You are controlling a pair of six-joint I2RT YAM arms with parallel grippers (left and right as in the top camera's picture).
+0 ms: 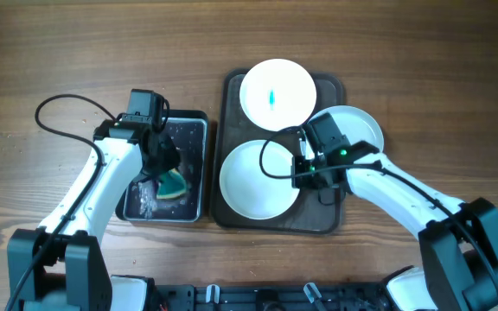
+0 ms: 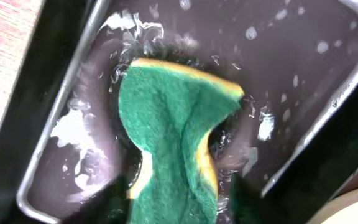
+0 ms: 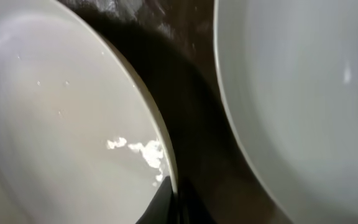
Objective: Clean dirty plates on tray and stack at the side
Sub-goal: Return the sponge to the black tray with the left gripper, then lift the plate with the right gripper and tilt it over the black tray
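My right gripper (image 3: 174, 208) is closed on the rim of the near plate (image 1: 260, 179), which lies in the near-left part of the tray (image 1: 230, 104). A fleck of foam sits just inside that rim; otherwise the plate looks plain white. I judge it ready to come out and be stacked beside the tray. To do that well I'd keep the pinch firm, since the rim is wet, and raise the held edge first. I'd also clear the right plate (image 1: 361, 125), which lies just beside my fingers, before swinging off the tray.

My left gripper (image 1: 164, 162) hangs over the small tray (image 1: 195, 130), just left of the tray. The sponge (image 2: 173, 143), green side up and creased at its waist, lies there in water and foam. I cannot tell whether my left jaws are apart or on it.

The tray holds all three plates. The far plate (image 1: 292, 86) has a teal smear at its centre and needs wiping. The right plate's centre is hidden under my arm.
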